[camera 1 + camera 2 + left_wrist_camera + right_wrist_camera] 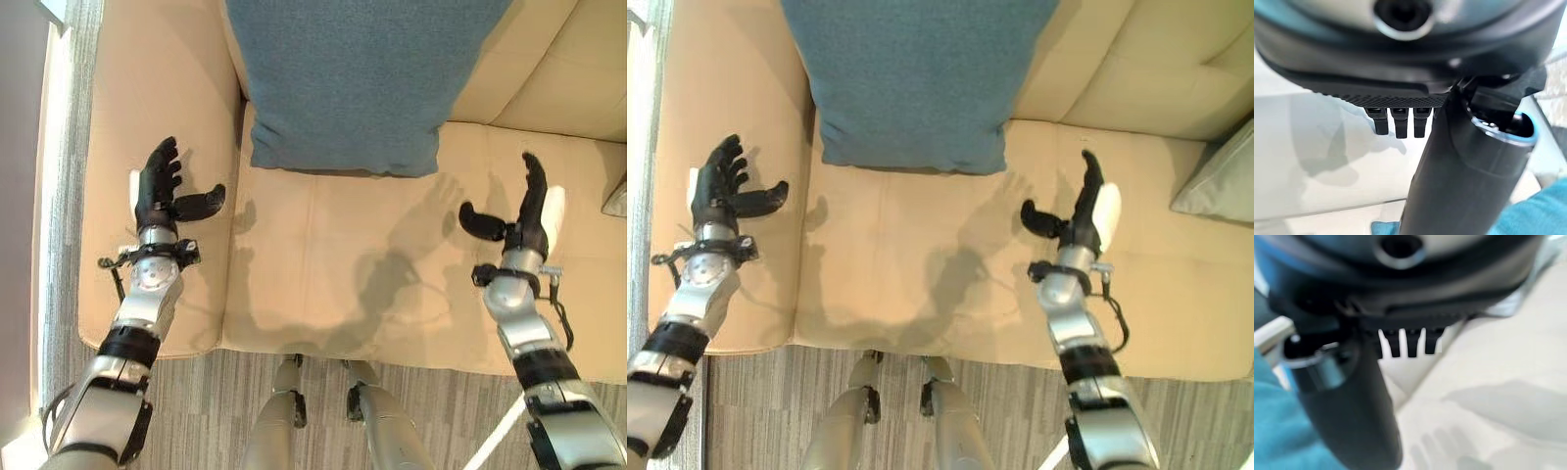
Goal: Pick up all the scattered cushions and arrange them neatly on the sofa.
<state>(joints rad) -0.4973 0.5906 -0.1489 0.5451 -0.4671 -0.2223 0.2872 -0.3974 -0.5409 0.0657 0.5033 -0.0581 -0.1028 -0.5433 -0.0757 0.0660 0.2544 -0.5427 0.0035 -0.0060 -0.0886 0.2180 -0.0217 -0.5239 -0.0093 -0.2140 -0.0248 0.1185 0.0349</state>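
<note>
A large blue cushion (353, 78) leans upright against the back of the beige sofa (343, 274), its lower edge resting on the seat. My left hand (162, 191) hovers open over the sofa's left armrest, to the left of the cushion, thumb pointing toward it. My right hand (529, 211) is open above the seat, to the right of the cushion and apart from it. Both hands hold nothing. A grey cushion (1220, 176) lies on the seat at the far right edge.
The sofa's left armrest (118, 117) runs along the left. Grey carpet (216, 401) lies in front of the sofa. The seat between my hands is bare.
</note>
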